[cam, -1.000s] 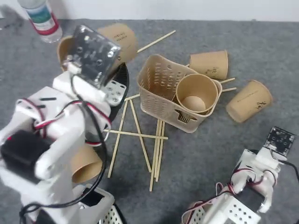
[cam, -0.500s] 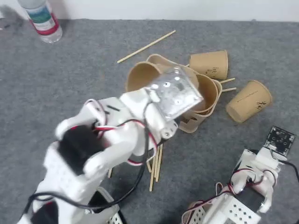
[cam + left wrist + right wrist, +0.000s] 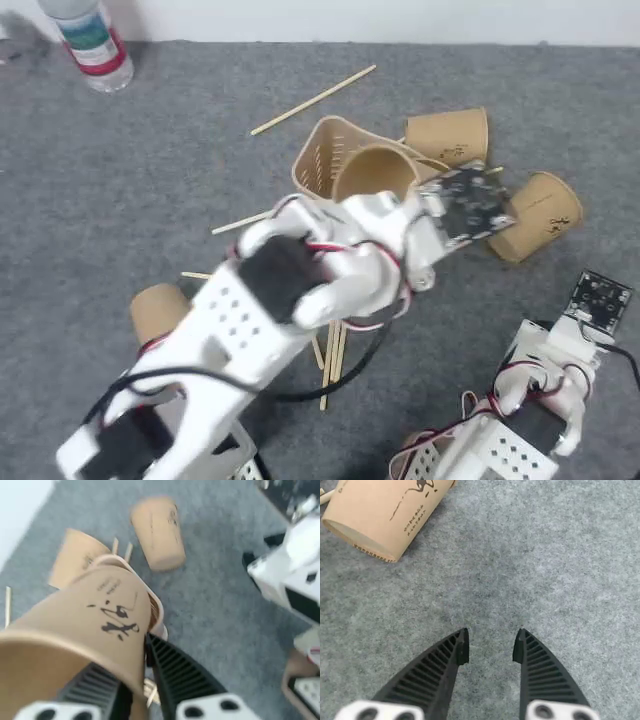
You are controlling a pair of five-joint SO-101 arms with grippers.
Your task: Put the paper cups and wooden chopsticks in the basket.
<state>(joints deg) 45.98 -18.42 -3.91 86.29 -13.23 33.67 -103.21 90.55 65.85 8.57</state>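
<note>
My left gripper [image 3: 142,652] is shut on the rim of a brown paper cup [image 3: 85,625]. In the high view that cup [image 3: 375,172] hangs tilted over the beige basket [image 3: 318,150], its mouth facing up. Two more cups lie on their sides beyond the basket, one [image 3: 448,135] at the back and one [image 3: 540,215] to the right. A further cup [image 3: 158,310] lies at the near left. Wooden chopsticks lie loose: one [image 3: 315,98] behind the basket, one [image 3: 240,222] to its left, several [image 3: 335,360] in front. My right gripper [image 3: 490,645] is open over bare carpet, a lying cup [image 3: 385,510] ahead of it.
A plastic bottle [image 3: 90,40] stands at the back left corner. The right arm's base [image 3: 555,385] sits at the near right. Grey carpet covers the table, with open room on the left half.
The left arm has swung from the table's left side to the right, carrying its cup over the basket. The near-left cup is now uncovered. The right arm has not moved.
</note>
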